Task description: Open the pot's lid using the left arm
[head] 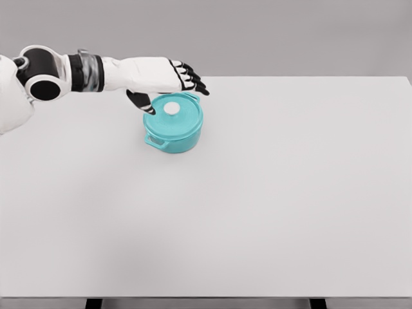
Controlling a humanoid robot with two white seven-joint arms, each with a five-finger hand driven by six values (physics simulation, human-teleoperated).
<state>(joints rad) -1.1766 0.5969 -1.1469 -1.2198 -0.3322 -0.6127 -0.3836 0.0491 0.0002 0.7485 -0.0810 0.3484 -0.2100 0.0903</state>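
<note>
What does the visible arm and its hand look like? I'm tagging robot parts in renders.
The left arm is glossy white with a black round joint at the elbow and a dark grey banded cuff at the wrist. The left hand has a white back and black fingers and thumb.

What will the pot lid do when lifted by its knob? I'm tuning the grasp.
The lid looks rigid, so it probably won't flex. Its white knob is small and smooth, so fingers may slip. Held off-centre, it might tilt.

Pot [172,134] on table [270,206], lid [172,112] on, left hand [164,80] above.
</note>
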